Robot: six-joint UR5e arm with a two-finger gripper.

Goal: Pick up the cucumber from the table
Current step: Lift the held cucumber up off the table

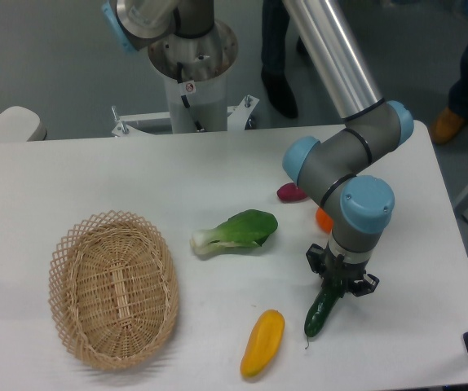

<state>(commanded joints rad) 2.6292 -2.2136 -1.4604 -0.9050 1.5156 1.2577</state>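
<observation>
From my screen the claw [337, 287] points straight down at the right side of the tabletop [95, 175], its fingers drawn in tight against the upper end of the cucumber [322, 309] — it looks clamped on it, though the wrist hides the contact itself. The cucumber angles down and to the left from the claw, its thin stem tip at or just above the white surface; I can't tell whether it touches. Just left of it lies the yellow squash [262, 343], apart from it. The bok choy [236, 231] lies nearer the middle, and the wicker basket [112, 288] stands well off to the left. Behind the arm I see part of an orange item [323, 218] and a dark red one [289, 192].
</observation>
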